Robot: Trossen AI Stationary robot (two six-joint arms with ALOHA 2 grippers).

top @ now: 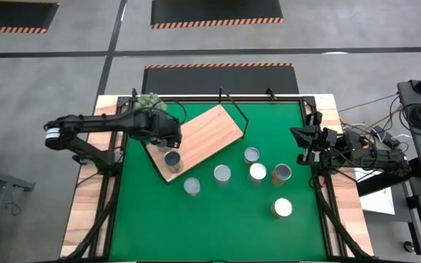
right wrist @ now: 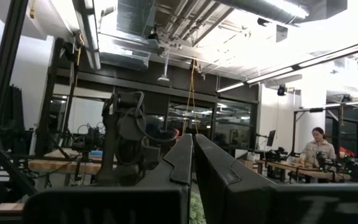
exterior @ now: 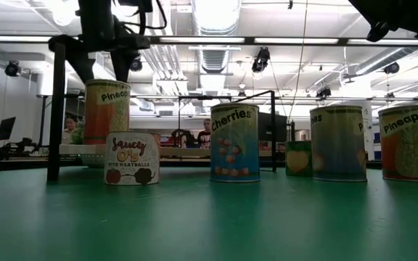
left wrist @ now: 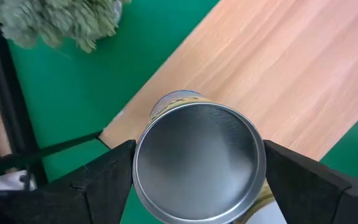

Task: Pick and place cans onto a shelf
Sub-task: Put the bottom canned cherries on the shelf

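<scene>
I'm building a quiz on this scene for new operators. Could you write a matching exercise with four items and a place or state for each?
Items:
1. left gripper
2. right gripper
3. spiky green ball-shaped plant
4. silver-topped metal can nearest the table's front edge

Places or states:
A. alone on the green table mat, right of centre
B. shut and empty, at the table's right edge
C. at the far left corner of the mat
D. over the light-brown wood-grain shelf board, fingers either side of a silver-topped can

Pairs: 1-D, 2-B, 3-C, 4-A
</scene>
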